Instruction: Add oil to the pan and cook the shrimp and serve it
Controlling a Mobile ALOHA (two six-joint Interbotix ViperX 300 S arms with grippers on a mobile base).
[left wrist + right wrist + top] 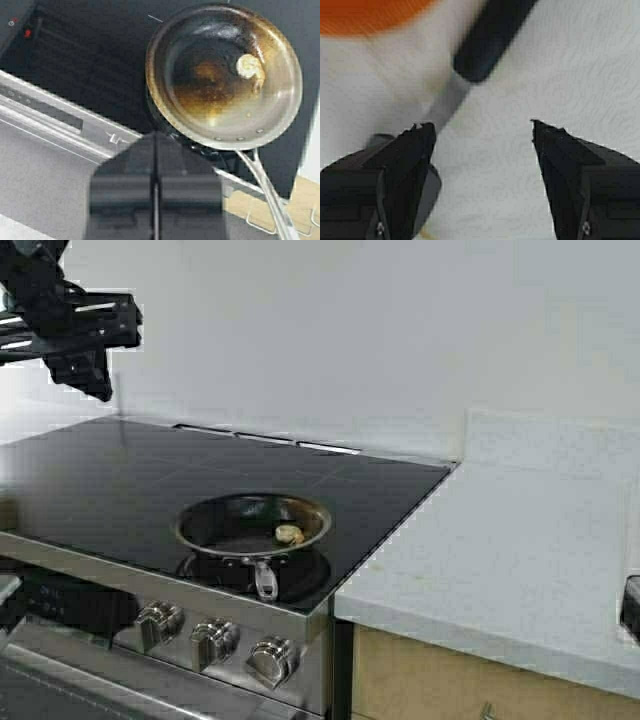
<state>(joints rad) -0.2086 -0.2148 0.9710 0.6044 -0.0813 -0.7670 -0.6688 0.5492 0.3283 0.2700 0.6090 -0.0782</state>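
The pan (252, 525) sits on the black cooktop's front burner, its silver handle (265, 580) pointing to the stove front. The shrimp (289, 534), small and yellowish, lies inside near the right rim. My left gripper (90, 355) is raised high at the far left, shut and empty. In the left wrist view it (156, 137) looks down on the pan (200, 105) and shrimp (250, 66). My right gripper (482, 125) is open, low over the white counter, beside a spatula (487, 37) with a black handle and metal shaft. The oil jug is out of view.
The stove's knobs (215, 640) line its front panel. The white counter (500, 560) runs to the right of the cooktop (120, 480). An orange bowl's edge (365, 15) shows beyond the spatula. A white wall stands behind.
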